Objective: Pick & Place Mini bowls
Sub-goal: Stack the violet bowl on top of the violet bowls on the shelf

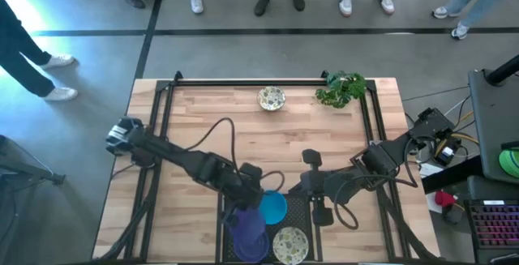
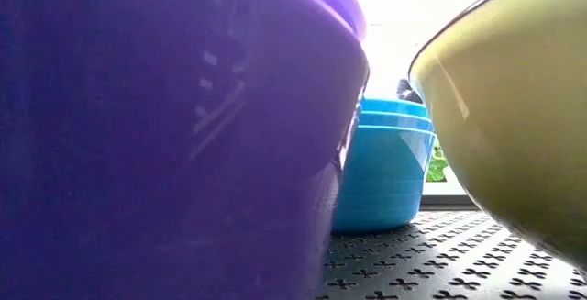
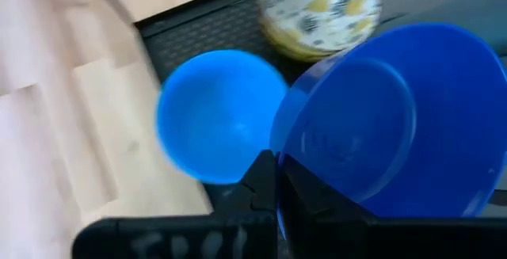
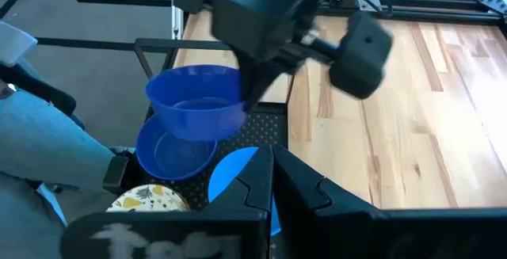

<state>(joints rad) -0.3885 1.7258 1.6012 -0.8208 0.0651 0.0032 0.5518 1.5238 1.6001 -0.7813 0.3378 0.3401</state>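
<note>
My left gripper (image 3: 277,186) is shut on a deep blue-purple mini bowl (image 3: 388,124) and holds it over the black mesh tray (image 1: 302,216) at the table's near edge. Under it, a like-coloured bowl (image 4: 174,154) sits in the tray, with a bright blue bowl (image 3: 218,116) and a cream patterned bowl (image 1: 290,245) beside it. Another cream bowl (image 1: 272,99) rests on the wood near the far edge. My right gripper (image 4: 273,176) is shut and holds nothing; it hangs above the tray's right side (image 1: 322,214). My left gripper pinches the bowl's rim (image 3: 279,144) between its two fingers, at the side nearest the arm. The fingers (image 4: 252,93) slant down from above and from the table's left. The bowl (image 4: 198,100) hangs clear, open side up and slightly tilted, over the bowl in the tray.
A leafy green plant (image 1: 340,89) stands at the far right of the table. Black frame rails (image 1: 268,83) run along the far edge and sides. In the low view the purple bowl (image 2: 165,135), a blue stack (image 2: 385,167) and the cream bowl (image 2: 514,89) crowd the tray. People's feet show beyond the table.
</note>
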